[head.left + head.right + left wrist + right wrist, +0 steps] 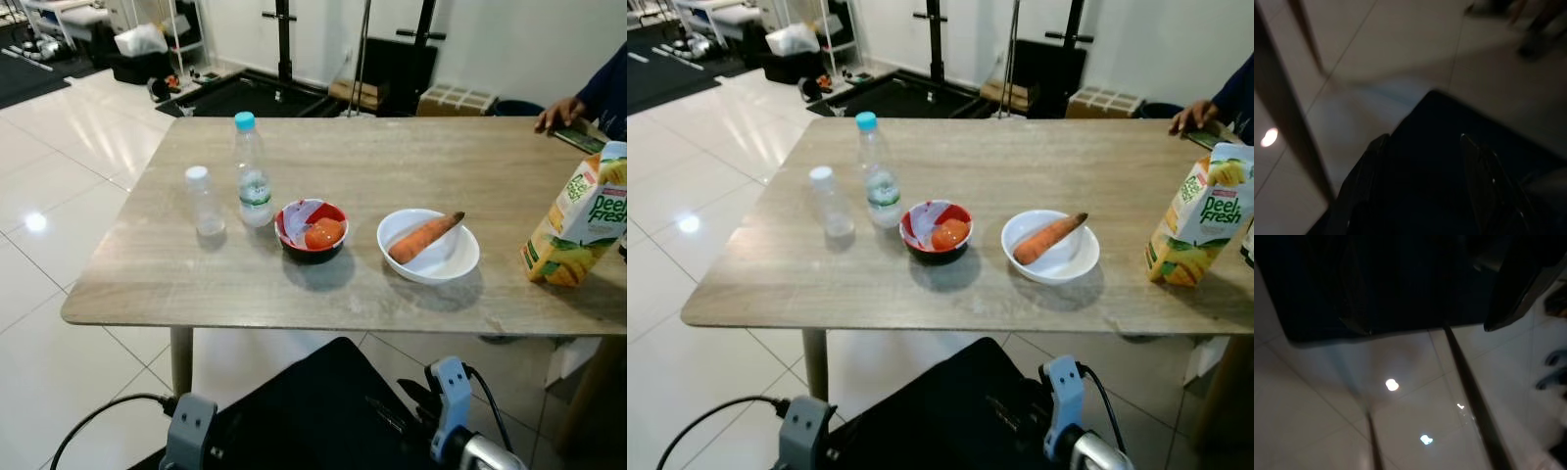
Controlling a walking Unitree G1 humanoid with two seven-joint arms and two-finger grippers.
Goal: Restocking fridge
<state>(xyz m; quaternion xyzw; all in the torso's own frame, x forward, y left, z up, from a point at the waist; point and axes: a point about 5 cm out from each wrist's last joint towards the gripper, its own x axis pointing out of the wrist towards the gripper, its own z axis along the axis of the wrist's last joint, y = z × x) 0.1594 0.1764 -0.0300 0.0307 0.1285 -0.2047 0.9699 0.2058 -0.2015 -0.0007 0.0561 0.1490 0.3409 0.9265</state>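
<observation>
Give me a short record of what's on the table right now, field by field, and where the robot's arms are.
surface: wooden table
bottles: small empty bottle beside blue-capped water bottle, both upright
red bowl: holds a tomato
white bowl: holds a carrot
juice carton: upright at the robot's right edge
person: hand resting on the far right corner
left gripper: low, fingers apart, moving
right gripper: low, fingers apart, moving
</observation>
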